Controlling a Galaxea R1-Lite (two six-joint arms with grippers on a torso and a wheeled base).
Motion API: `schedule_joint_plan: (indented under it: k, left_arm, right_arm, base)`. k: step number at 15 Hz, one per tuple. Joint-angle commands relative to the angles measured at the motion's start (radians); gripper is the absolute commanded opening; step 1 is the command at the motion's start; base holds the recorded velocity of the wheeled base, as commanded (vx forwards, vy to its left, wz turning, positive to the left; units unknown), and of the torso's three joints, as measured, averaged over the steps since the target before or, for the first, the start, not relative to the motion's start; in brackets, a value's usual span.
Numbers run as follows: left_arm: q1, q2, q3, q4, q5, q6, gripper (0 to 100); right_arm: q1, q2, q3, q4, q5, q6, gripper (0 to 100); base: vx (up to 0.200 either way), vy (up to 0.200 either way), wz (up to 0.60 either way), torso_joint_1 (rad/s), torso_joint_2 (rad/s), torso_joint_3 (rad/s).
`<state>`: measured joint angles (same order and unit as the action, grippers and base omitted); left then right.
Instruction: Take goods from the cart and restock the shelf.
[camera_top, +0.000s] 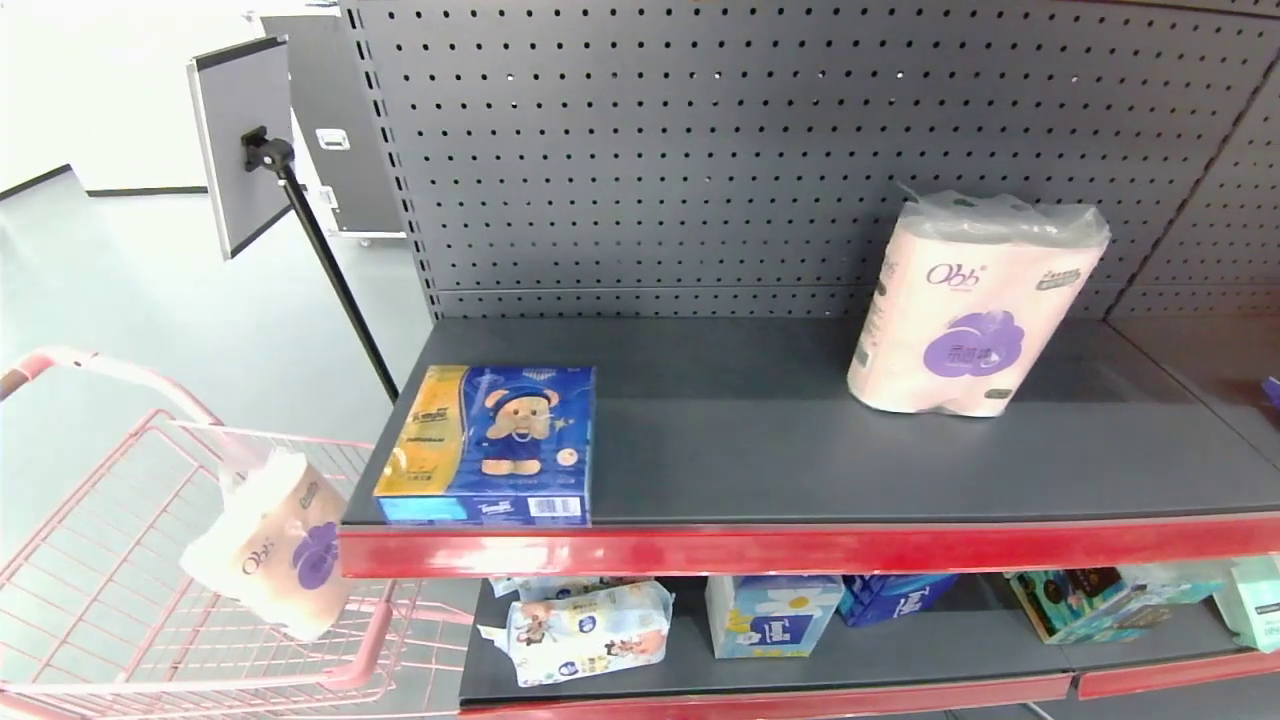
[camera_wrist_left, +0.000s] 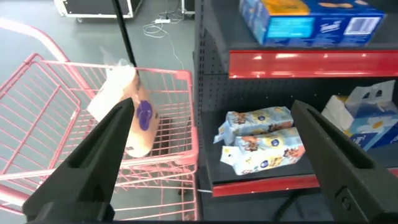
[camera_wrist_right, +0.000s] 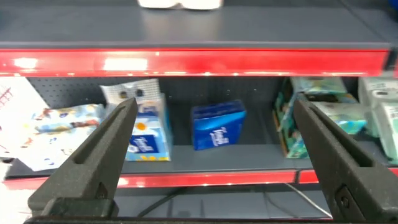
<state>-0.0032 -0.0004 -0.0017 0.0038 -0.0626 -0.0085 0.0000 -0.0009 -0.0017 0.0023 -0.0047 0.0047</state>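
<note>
1. A pack of toilet rolls (camera_top: 275, 550) sits in the pink wire cart (camera_top: 200, 690), tilted against the corner nearest the shelf.
2. The pack is clear plastic wrap over pale peach rolls, with a purple flower mark on its side. The loose wrap is bunched at its upper end.
3. The cart stands just left of the dark shelf (camera_top: 800, 450), whose front edge carries a red strip (camera_top: 800, 548). The cart's wire wall and rim lie between the pack and the shelf.
4. On the shelf's front left corner, just above the cart, a blue box (camera_top: 495, 445) printed with a cartoon bear lies flat.
5. Well to the right, near the pegboard back (camera_top: 700, 150), a matching roll pack (camera_top: 965, 310) stands leaning slightly.
6. The lower shelf holds a wipes pack (camera_top: 585, 630), a blue-and-white carton (camera_top: 770, 615), a blue packet (camera_top: 895, 595) and teal packets (camera_top: 1090, 600).
7. The left gripper (camera_wrist_left: 212, 104) is spread wide and holds nothing. It hangs low beside the cart, with the roll pack beyond one finger.
8. The right gripper (camera_wrist_right: 214, 102) is also spread wide and holds nothing, facing the lower shelf.
9. Behind the cart, a grey panel on a black stand (camera_top: 240, 140) rises from the floor.
</note>
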Motion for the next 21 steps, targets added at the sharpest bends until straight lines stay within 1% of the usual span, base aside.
schedule_joint_plan:
  k: [1,18,21]
  left_arm:
    - [0.0,0.0,0.0,0.001,0.0,-0.001,100]
    - [0.0,0.0,0.0,0.001,0.0,-0.001,100]
    - [0.0,0.0,0.0,0.001,0.0,-0.001,100]
  right_arm:
    - [0.0,0.001,0.0,0.001,0.0,0.0,100]
    - [0.0,0.001,0.0,0.001,0.0,0.0,100]
    - [0.0,0.001,0.0,0.001,0.0,0.0,100]
  base:
    - [0.0,0.2,0.0,0.012,0.0,0.002]
    - [0.0,0.2,0.0,0.002,0.0,0.003]
    - [0.0,0.0,0.0,0.0,0.0,0.0]
